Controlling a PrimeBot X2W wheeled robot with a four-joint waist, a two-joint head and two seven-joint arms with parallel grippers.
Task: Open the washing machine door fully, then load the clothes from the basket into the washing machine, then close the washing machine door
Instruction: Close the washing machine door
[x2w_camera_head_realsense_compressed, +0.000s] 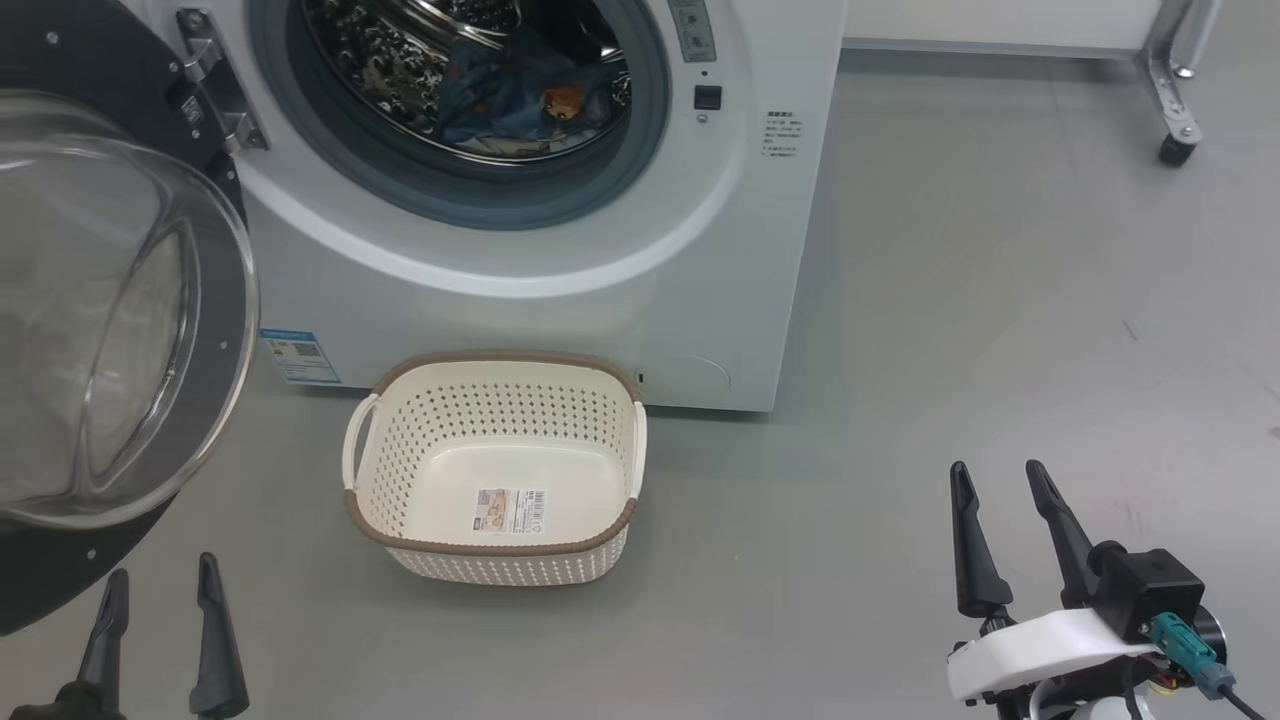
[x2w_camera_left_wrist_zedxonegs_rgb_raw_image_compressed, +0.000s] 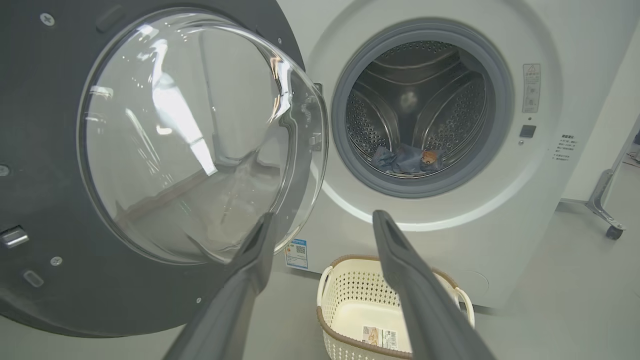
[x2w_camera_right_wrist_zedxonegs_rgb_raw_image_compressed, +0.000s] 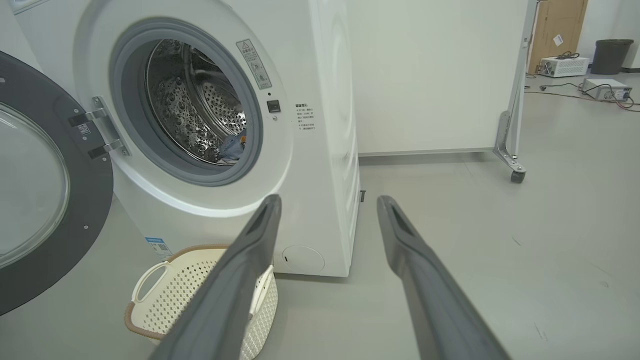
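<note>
door's swung wide here, the washing machine door (x2w_camera_head_realsense_compressed: 110, 320) hanging off its metal hinge (x2w_camera_head_realsense_compressed: 215, 85) at the left of the washing machine (x2w_camera_head_realsense_compressed: 560, 290), glass bowl bulging out toward us. look into the steel drum (x2w_camera_head_realsense_compressed: 390, 60) and there are the clothes (x2w_camera_head_realsense_compressed: 520, 100), blue fabric with an orange figure on it, lying at the bottom behind the grey gasket (x2w_camera_head_realsense_compressed: 460, 200). the basket (x2w_camera_head_realsense_compressed: 500, 410) sits upright on the grey floor (x2w_camera_head_realsense_compressed: 950, 300) just in front of the machine, its barcode sticker (x2w_camera_head_realsense_compressed: 512, 510) showing on the bare base. left gripper (x2w_camera_head_realsense_compressed: 163, 567) is low beside the door, fingers spread apart, pinching nothing. right gripper (x2w_camera_head_realsense_compressed: 996, 467) is well off to the right over the floor, fingers spread too, holding nothing.
</note>
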